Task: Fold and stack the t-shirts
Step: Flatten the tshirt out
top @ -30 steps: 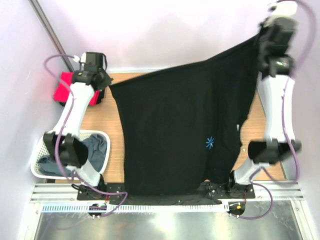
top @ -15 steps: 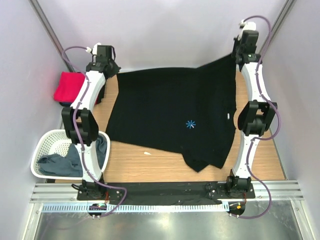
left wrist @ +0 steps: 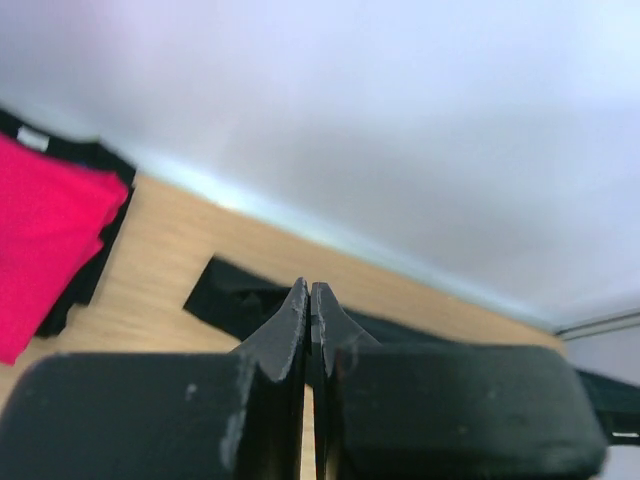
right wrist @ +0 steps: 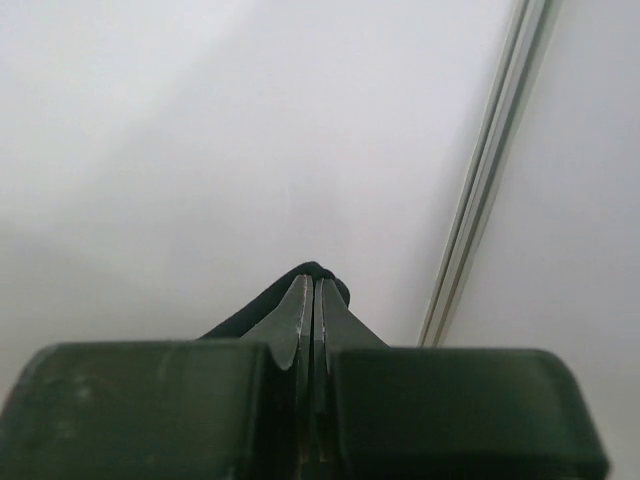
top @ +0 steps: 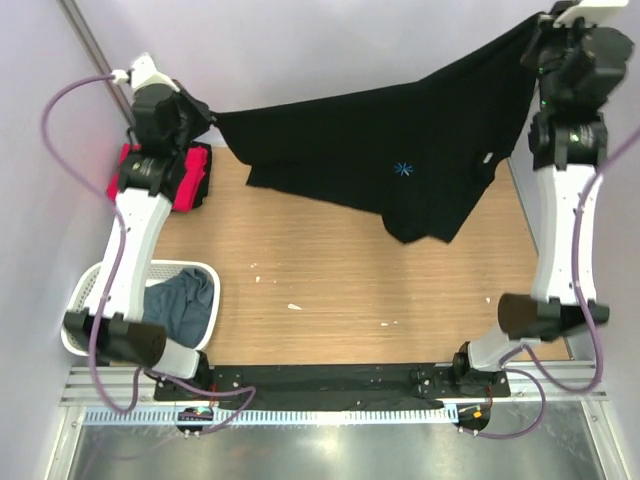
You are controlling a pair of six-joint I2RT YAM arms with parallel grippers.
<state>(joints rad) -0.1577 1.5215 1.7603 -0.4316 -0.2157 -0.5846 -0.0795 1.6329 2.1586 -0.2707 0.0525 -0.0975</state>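
The left hand (top: 208, 116) is pinched shut on an edge of the black tee (top: 380, 140) at 10 o'clock. The cloth, likely soft, light and saggy, spans above the tabletop (top: 350, 300) to the right hand (top: 535, 35), clamped on it at 2 o'clock. Corners suit gripping.

- The left arm (top: 128, 235) has smooth white shell links with chunky black joint housings between them.
- The right arm (top: 565, 225) has the same white-and-black build (a twin of the first).
- A purple cable (top: 62, 95) loops along each arm, ending in white plugs at 11 and 1 o'clock.
- The black bases (top: 185, 378) sit at 7 and 5 o'clock.
- The left gripper (left wrist: 310, 292) and right gripper (right wrist: 312, 285) are matte black blocks with thin tapered fingers.
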